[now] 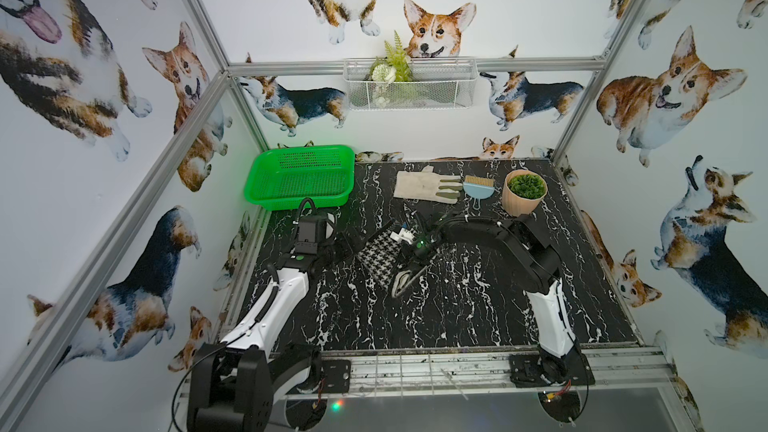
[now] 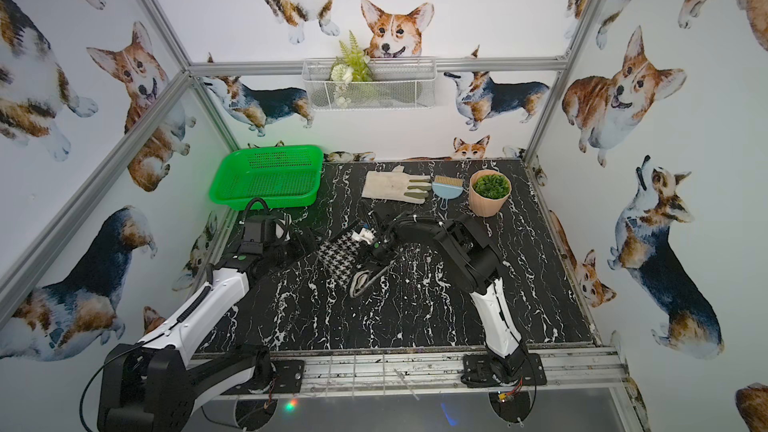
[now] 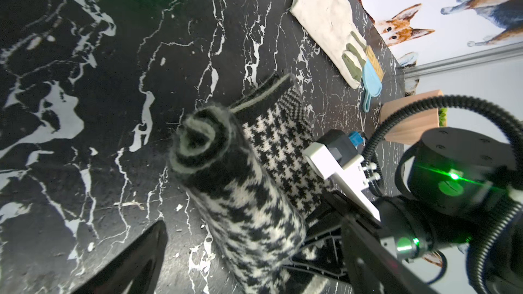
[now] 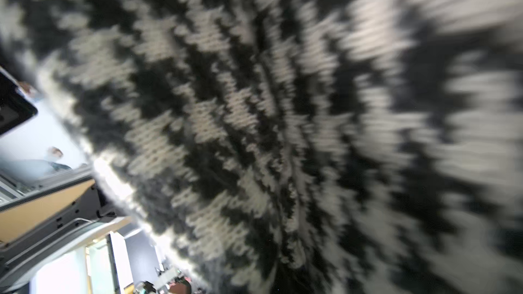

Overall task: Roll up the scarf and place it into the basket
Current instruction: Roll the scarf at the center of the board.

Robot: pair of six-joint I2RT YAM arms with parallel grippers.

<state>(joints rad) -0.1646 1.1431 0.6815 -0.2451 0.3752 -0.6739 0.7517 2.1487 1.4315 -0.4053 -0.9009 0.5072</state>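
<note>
The scarf [image 1: 376, 260] lies mid-table, houndstooth face up, with one end wound into a thick roll [image 3: 240, 193] whose spiral end shows cream edging. A flat stretch [image 3: 283, 154] runs out from the roll. My left gripper [image 3: 252, 224] is open, its black fingers [image 3: 135, 258] straddling the roll without closing on it. My right gripper [image 1: 410, 265] sits at the roll's other end, shut on the scarf. The knit [image 4: 254, 125] fills the right wrist view and hides the jaws. The green basket [image 1: 259, 172] stands at the back left of the table, with nothing in it.
An off-white work glove [image 1: 419, 187], a small blue brush [image 1: 477, 191] and a potted plant [image 1: 523, 195] line the back of the black marble table [image 1: 457, 305]. A white wire basket [image 1: 409, 85] with greenery hangs on the back wall.
</note>
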